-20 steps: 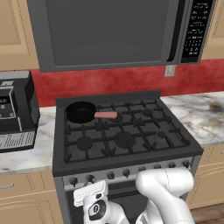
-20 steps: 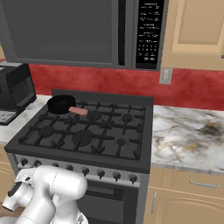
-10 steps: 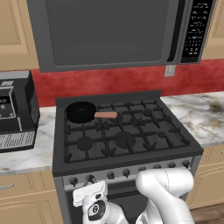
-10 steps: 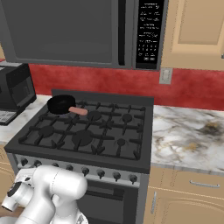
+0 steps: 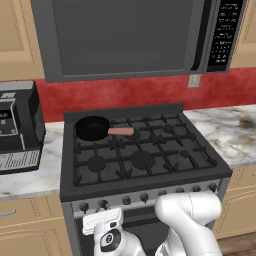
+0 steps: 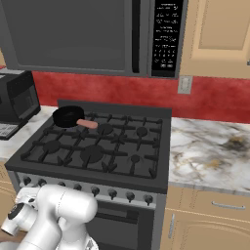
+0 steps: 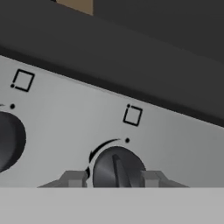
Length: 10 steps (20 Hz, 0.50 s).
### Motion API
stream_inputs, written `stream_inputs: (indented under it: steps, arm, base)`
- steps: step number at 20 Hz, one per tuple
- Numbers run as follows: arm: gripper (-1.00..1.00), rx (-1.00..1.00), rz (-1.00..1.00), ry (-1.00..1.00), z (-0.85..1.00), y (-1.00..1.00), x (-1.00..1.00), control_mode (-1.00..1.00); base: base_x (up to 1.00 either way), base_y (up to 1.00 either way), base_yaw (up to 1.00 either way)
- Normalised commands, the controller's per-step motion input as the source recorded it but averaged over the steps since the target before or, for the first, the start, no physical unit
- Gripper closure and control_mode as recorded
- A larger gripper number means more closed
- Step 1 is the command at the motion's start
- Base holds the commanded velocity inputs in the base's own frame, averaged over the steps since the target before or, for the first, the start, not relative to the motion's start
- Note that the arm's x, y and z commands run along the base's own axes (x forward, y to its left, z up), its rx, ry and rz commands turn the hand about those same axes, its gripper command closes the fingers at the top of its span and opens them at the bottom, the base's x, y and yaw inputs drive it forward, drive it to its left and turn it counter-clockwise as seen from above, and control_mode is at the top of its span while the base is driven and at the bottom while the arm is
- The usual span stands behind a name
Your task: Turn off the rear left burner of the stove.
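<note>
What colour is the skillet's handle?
Salmon pink; the skillet handle shows best in the left base view, on the stove.

A skillet (image 5: 93, 128) sits on the stove (image 5: 140, 155) over the rear left burner.

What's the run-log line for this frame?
phase: at knob | tool: open, fingertips either side of a dark knob on stove front strip | skillet: on rear left burner | turn: not confirmed

The arm (image 5: 192, 220) is glossy white, built of fat rounded segments. Its wrist carries a round dark joint face (image 5: 106, 241) with a pale centre and a flat white plate above. The claw (image 7: 113, 178) has small grey fingertips (image 7: 73, 178).
</note>
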Motion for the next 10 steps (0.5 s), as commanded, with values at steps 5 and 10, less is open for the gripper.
stream_inputs:
  steps: [5, 10]
  arm:
    - [1.0, 0.17, -0.01, -0.01, 0.08, 0.0, 0.01, -1.0]
    - [1.0, 0.19, -0.01, -0.01, 0.12, 0.0, 0.1, -1.0]
  base:
    - [0.0, 0.0, 0.0]
    - [0.0, 0.0, 0.0]
